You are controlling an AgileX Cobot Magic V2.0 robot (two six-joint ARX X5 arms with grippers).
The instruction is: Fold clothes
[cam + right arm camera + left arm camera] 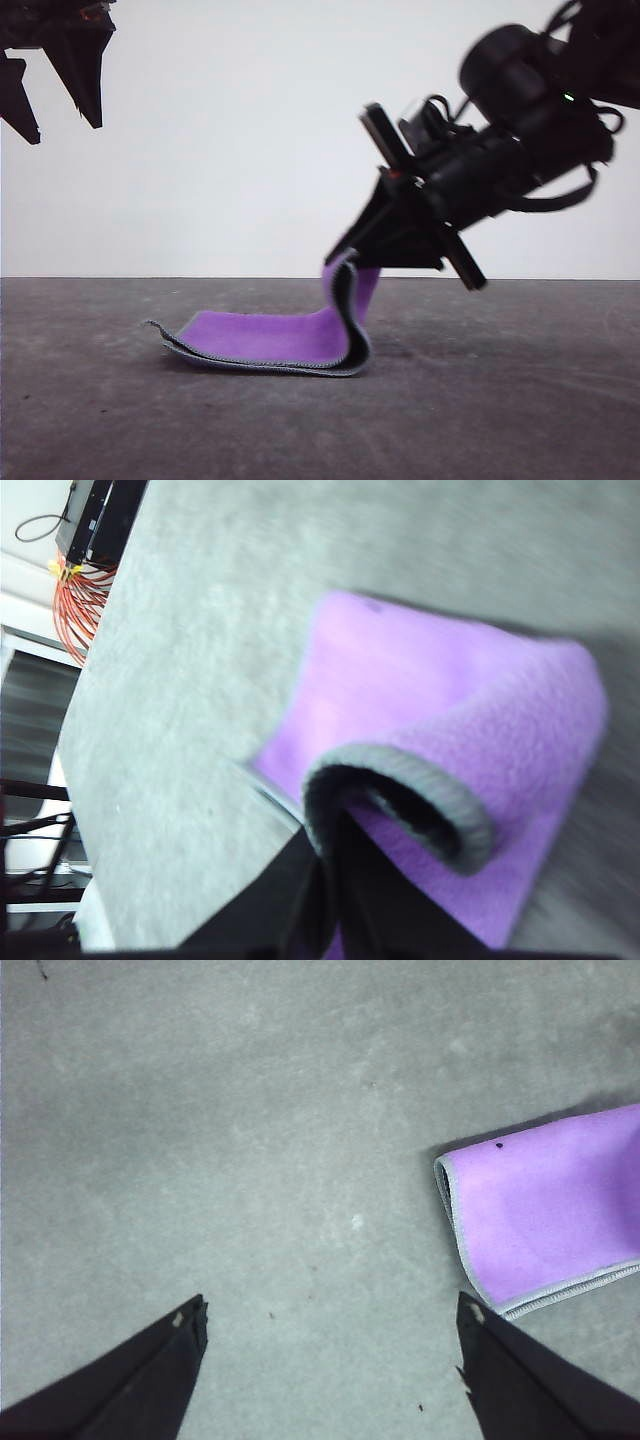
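The clothes (270, 340) are one small purple cloth with grey edging, lying on the grey table with the right end lifted and curling over. My right gripper (352, 262) is shut on that raised edge. In the right wrist view the cloth (420, 710) rolls over at the fingers (300, 900), showing its dark inner face. My left gripper (55, 95) hangs open high at the upper left, well away from the cloth. In the left wrist view its two fingers (150, 1370) stand apart over bare table, with a corner of the cloth (550, 1215) beyond them.
The grey table (500, 400) runs across the whole front view with a white wall behind it. In the right wrist view, dark equipment with orange cables (80, 570) sits beyond the table's edge.
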